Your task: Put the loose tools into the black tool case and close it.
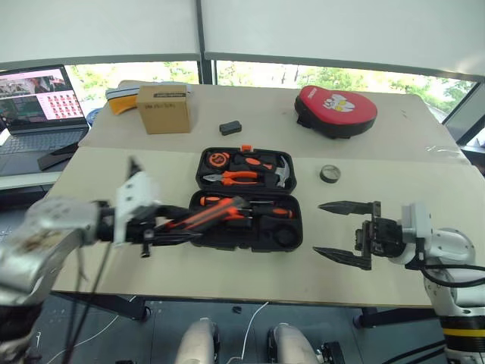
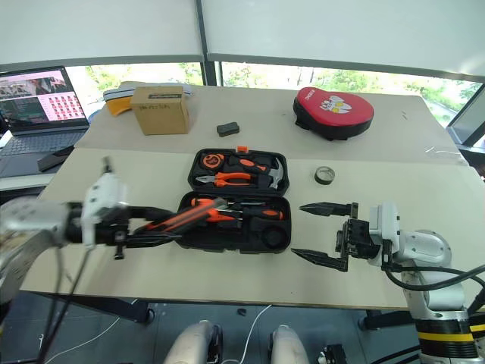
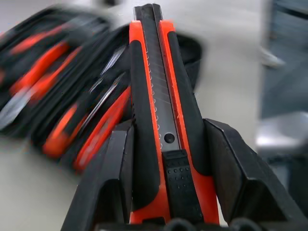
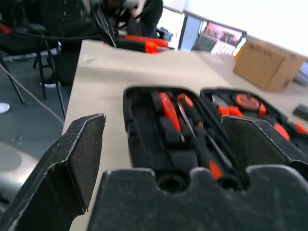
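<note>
The black tool case (image 1: 300, 227) lies open at mid-table, with orange-handled tools in both halves. Two screwdrivers (image 1: 261, 210) rest in its near half. My left gripper (image 1: 193, 225) is shut on the orange-and-black utility knife (image 3: 161, 120), which points toward the case's near-left corner and hangs just over it. The knife (image 1: 211, 214) runs lengthwise between the two black fingers (image 3: 113, 183). Right of the case, my right gripper (image 1: 318, 227) stands open and empty, pointing at the case. The small dark tape roll (image 1: 330, 174) lies on the table behind it.
At the back of the table are a red padded pouch (image 1: 336, 110), a cardboard box (image 1: 164, 108) and a small black block (image 1: 230, 127). A laptop (image 1: 38, 102) sits off the left side. The table's front edge runs just below both grippers.
</note>
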